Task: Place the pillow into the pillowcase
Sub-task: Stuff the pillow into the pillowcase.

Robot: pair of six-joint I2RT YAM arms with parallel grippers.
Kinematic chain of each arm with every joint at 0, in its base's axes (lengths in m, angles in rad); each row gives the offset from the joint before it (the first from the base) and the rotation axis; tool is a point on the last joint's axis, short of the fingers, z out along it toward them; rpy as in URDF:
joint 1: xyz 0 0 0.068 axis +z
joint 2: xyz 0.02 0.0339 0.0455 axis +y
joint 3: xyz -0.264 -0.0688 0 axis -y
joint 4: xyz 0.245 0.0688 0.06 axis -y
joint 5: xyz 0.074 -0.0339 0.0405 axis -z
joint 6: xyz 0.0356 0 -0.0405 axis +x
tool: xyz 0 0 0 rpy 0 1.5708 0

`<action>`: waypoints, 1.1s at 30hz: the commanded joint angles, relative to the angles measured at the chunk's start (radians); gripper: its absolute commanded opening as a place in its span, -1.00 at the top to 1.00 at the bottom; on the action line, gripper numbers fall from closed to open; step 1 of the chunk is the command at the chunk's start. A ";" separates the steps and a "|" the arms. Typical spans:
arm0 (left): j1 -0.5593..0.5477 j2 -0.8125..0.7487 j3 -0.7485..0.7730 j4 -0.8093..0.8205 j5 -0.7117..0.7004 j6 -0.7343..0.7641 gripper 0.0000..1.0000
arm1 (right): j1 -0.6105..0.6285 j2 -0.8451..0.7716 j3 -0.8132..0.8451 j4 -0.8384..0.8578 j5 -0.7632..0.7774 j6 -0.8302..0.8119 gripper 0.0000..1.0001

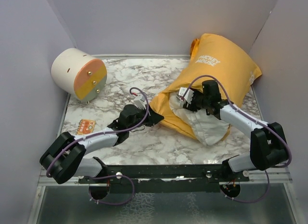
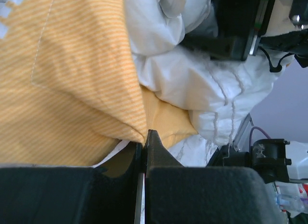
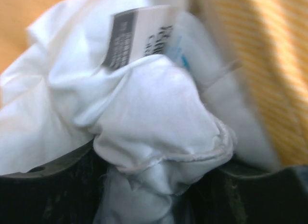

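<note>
Left gripper point(image 2: 144, 139) tight on pillowcase point(image 2: 72, 79) hem; pillow point(image 2: 192, 84) seemingly half inside.

— Where's the pillowcase point(image 1: 226, 65)?
— At the right rear of the worktop point(image 1: 144, 147), lying slantwise. It's orange-yellow and stuffed plump, white "MICKEY MOUSE" lettering up, mouth toward the near middle.
— And the pillow point(image 1: 209, 130)?
— White, mostly inside. A crumpled end with a printed label bulges out of the mouth.

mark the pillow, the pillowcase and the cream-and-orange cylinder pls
pillow point(image 1: 210, 129): top view, exposed white end sticking out of the opening.
pillowcase point(image 1: 231, 70): top view, orange panel beside the white lettering.
cylinder point(image 1: 70, 70): top view, cream side wall.
</note>
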 commanded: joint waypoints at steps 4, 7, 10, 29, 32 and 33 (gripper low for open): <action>0.001 -0.004 0.030 0.211 0.222 -0.009 1.00 | -0.050 -0.100 0.166 -0.650 -0.404 -0.109 -0.61; -0.005 -0.007 0.032 0.218 0.231 -0.009 1.00 | -0.050 -0.155 0.308 -0.797 -0.549 -0.157 -0.64; -0.011 -0.011 0.033 0.223 0.236 -0.011 1.00 | -0.050 -0.164 0.447 -0.958 -0.648 -0.226 -0.63; -0.036 -0.089 0.021 0.209 0.222 -0.002 1.00 | 0.236 -0.035 0.189 -0.300 -0.071 0.294 0.59; -0.035 -0.128 0.014 0.191 0.212 0.000 1.00 | 0.234 0.035 0.126 -0.196 0.155 0.291 0.72; -0.036 -0.143 0.013 0.182 0.208 0.005 1.00 | 0.231 0.057 0.110 -0.156 0.236 0.278 0.78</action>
